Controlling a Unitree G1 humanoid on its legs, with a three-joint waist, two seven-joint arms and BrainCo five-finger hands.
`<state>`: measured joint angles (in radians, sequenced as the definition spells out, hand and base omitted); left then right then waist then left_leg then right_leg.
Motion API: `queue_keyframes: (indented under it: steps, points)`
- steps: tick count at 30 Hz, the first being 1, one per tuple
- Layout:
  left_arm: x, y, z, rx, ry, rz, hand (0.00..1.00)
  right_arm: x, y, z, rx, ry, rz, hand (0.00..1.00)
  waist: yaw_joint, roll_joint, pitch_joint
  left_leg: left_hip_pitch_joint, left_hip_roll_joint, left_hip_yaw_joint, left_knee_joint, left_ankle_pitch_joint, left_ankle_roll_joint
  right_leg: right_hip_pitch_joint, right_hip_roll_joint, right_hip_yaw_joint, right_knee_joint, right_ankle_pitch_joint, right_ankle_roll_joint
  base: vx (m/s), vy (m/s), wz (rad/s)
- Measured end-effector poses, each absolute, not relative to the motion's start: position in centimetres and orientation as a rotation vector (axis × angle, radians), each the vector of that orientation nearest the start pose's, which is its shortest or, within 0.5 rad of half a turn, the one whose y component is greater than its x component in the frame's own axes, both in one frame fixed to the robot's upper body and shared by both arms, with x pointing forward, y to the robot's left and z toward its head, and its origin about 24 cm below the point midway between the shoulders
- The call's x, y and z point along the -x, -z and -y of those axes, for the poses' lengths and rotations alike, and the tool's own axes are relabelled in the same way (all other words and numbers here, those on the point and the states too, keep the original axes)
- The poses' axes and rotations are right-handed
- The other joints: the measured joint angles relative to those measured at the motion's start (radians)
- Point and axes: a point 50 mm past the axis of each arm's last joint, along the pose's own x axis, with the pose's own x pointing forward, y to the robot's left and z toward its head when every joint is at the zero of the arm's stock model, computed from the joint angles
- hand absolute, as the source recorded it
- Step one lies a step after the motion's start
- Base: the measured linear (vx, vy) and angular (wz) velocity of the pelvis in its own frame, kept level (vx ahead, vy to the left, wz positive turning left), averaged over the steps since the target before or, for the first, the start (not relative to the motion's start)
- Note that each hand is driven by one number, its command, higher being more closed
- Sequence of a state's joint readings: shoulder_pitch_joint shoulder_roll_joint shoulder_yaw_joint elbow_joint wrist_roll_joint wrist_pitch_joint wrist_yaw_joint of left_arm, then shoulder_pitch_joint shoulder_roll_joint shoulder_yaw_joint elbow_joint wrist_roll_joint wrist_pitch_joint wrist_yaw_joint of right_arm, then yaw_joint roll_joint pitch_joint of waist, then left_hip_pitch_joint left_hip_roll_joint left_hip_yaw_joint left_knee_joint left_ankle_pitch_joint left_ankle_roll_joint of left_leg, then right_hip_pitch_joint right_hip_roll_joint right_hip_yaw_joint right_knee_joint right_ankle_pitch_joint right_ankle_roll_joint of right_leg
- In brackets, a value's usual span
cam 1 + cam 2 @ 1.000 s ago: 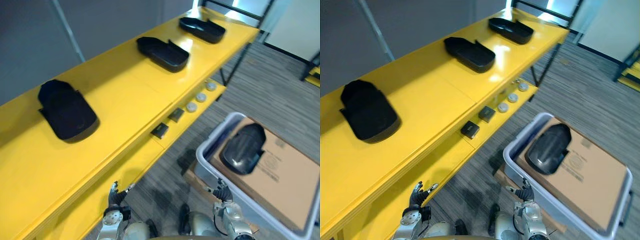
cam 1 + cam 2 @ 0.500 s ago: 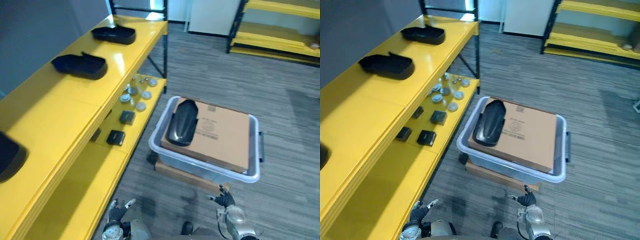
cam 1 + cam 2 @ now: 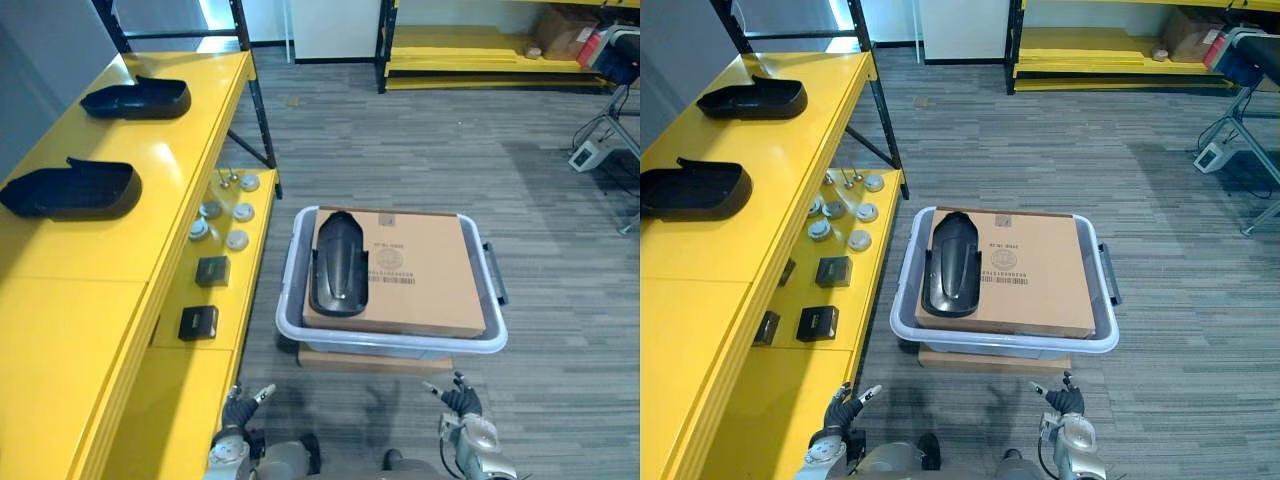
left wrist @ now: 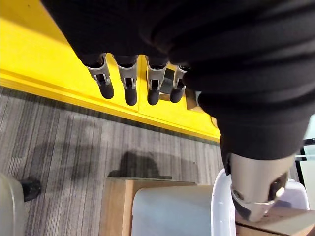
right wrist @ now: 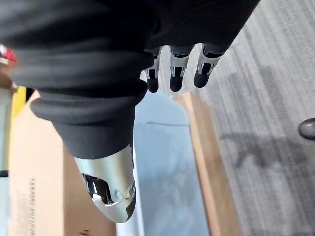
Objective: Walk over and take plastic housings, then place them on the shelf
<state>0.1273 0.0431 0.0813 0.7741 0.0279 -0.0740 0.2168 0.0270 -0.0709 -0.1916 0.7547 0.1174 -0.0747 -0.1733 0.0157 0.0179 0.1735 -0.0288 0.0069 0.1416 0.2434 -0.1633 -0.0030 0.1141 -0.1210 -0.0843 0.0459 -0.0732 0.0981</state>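
We see a black plastic housing lying along the left edge of a cardboard box in a grey bin on the floor. A second housing and a third housing sit toward the far end of the yellow shelf. Our left robot hand and right robot hand hang low, fingers relaxed, holding nothing.

Just ahead of the left hand and the right hand stands the grey bin, the yellow shelf runs close beside the left one, and the floor is free beyond the right one.
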Motion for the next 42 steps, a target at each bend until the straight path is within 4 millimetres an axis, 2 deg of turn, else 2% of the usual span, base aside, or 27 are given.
queue_keyframes:
  steps: [4, 8, 9, 10, 12, 16, 18, 21, 24, 28, 30, 33, 34, 37, 42]
  points:
    - [-13.0, 13.2, -19.9, -0.127, -0.331, -0.831, 0.00, -18.1, 8.9, 23.5, -0.069, 0.518, -0.559, 0.00, 0.000, -0.002, -0.003, 0.017, -0.002, 0.000, -0.027, 0.006, 0.010, 0.003, 0.000, 0.001, -0.014, 0.008, 0.007, 0.06, 0.006, -0.05]
    - [-11.6, 13.7, -19.7, -0.109, -0.339, -0.868, 0.00, -18.5, 5.2, 26.7, -0.060, 0.684, -0.359, 0.00, -0.004, -0.006, -0.013, 0.046, 0.000, -0.003, -0.081, 0.019, 0.027, 0.010, 0.000, -0.001, -0.015, 0.012, 0.005, 0.03, -0.006, -0.04]
    - [-11.3, 13.7, -19.6, -0.108, -0.341, -0.875, 0.00, -18.3, 4.7, 27.1, -0.056, 0.703, -0.335, 0.00, -0.004, -0.008, -0.016, 0.051, -0.001, -0.003, -0.089, 0.022, 0.027, 0.010, 0.000, -0.001, -0.015, 0.013, 0.004, 0.00, 0.000, 0.00]
    - [-10.9, 13.8, -19.7, -0.107, -0.346, -0.885, 0.00, -18.3, 3.3, 27.7, -0.041, 0.732, -0.267, 0.00, -0.007, -0.014, -0.020, 0.067, -0.002, -0.005, -0.110, 0.037, 0.024, 0.019, 0.000, -0.004, -0.019, 0.022, 0.002, 0.00, 0.000, 0.00]
    - [-10.7, 13.9, -19.8, -0.106, -0.350, -0.890, 0.00, -18.4, 2.5, 27.8, -0.034, 0.741, -0.222, 0.00, -0.006, -0.018, -0.025, 0.076, -0.003, -0.007, -0.126, 0.048, 0.025, 0.022, 0.001, -0.008, -0.023, 0.031, 0.002, -0.03, -0.001, 0.01]
    - [-10.4, 14.0, -19.9, -0.105, -0.352, -0.899, 0.00, -19.9, -0.9, 26.9, -0.004, 0.687, -0.058, 0.00, -0.005, -0.035, -0.034, 0.079, -0.017, -0.027, -0.161, 0.075, 0.031, 0.021, -0.005, -0.032, -0.030, 0.033, 0.002, -0.09, -0.003, 0.12]
    - [-10.4, 14.0, -19.9, -0.097, -0.340, -0.899, 0.00, -21.3, -3.7, 25.3, 0.041, 0.594, 0.064, 0.00, -0.003, -0.039, -0.036, 0.078, -0.028, -0.049, -0.185, 0.100, 0.033, 0.019, -0.009, -0.053, -0.030, 0.033, 0.002, -0.15, -0.015, 0.23]
    - [-10.2, 14.0, -20.1, -0.089, -0.355, -0.897, 0.00, -23.5, -6.5, 22.5, 0.132, 0.444, 0.188, 0.00, -0.001, -0.043, -0.039, 0.081, -0.040, -0.074, -0.237, 0.139, 0.030, 0.002, -0.021, -0.075, -0.031, 0.031, 0.003, -0.18, -0.001, 0.20]
    - [-10.1, 14.0, -20.4, -0.087, -0.371, -0.891, 0.00, -25.0, -8.0, 20.9, 0.220, 0.380, 0.251, 0.00, 0.007, -0.046, -0.039, 0.072, -0.046, -0.112, -0.290, 0.181, 0.022, -0.017, -0.021, -0.111, -0.029, 0.023, 0.002, -0.16, -0.013, 0.39]
    - [-10.6, 13.7, -20.5, -0.089, -0.374, -0.870, 0.00, -27.7, -8.9, 19.4, 0.346, 0.357, 0.268, 0.00, 0.035, -0.047, -0.038, 0.017, -0.053, -0.150, -0.313, 0.195, 0.017, -0.057, -0.022, -0.155, -0.033, 0.024, 0.003, -0.08, 0.012, 0.32]
    - [-10.9, 13.6, -20.5, -0.089, -0.374, -0.860, 0.00, -29.0, -8.5, 19.2, 0.384, 0.381, 0.223, 0.00, 0.049, -0.045, -0.028, -0.011, -0.056, -0.181, -0.313, 0.234, 0.019, -0.068, -0.023, -0.183, -0.030, 0.041, -0.001, 0.00, 0.011, 0.54]
    - [-11.8, 13.3, -20.6, -0.097, -0.386, -0.836, 0.00, -31.1, -7.6, 18.8, 0.414, 0.430, 0.124, 0.00, 0.069, -0.047, 0.000, -0.046, -0.061, -0.231, -0.306, 0.251, 0.026, -0.070, -0.023, -0.236, -0.033, 0.052, -0.002, 0.03, 0.000, 0.58]
    - [-12.3, 13.0, -20.7, -0.100, -0.394, -0.814, 0.00, -31.9, -7.4, 18.6, 0.425, 0.461, 0.087, 0.00, 0.092, -0.047, 0.020, -0.070, -0.062, -0.251, -0.293, 0.255, 0.030, -0.078, -0.023, -0.258, -0.034, 0.052, -0.002, 0.04, -0.008, 0.39]
    - [-12.9, 12.8, -20.6, -0.104, -0.404, -0.796, 0.00, -32.8, -7.1, 19.1, 0.426, 0.519, 0.035, 0.00, 0.110, -0.043, 0.043, -0.102, -0.065, -0.279, -0.271, 0.261, 0.031, -0.085, -0.022, -0.285, -0.036, 0.051, -0.003, 0.03, -0.014, 0.32]
    - [-13.9, 12.4, -20.4, -0.108, -0.416, -0.764, 0.00, -35.3, -9.3, 20.4, 0.398, 0.643, 0.019, 0.00, 0.111, -0.026, 0.104, -0.156, -0.066, -0.291, -0.244, 0.259, 0.029, -0.123, -0.021, -0.301, -0.025, 0.048, -0.008, -0.02, 0.007, 0.10]
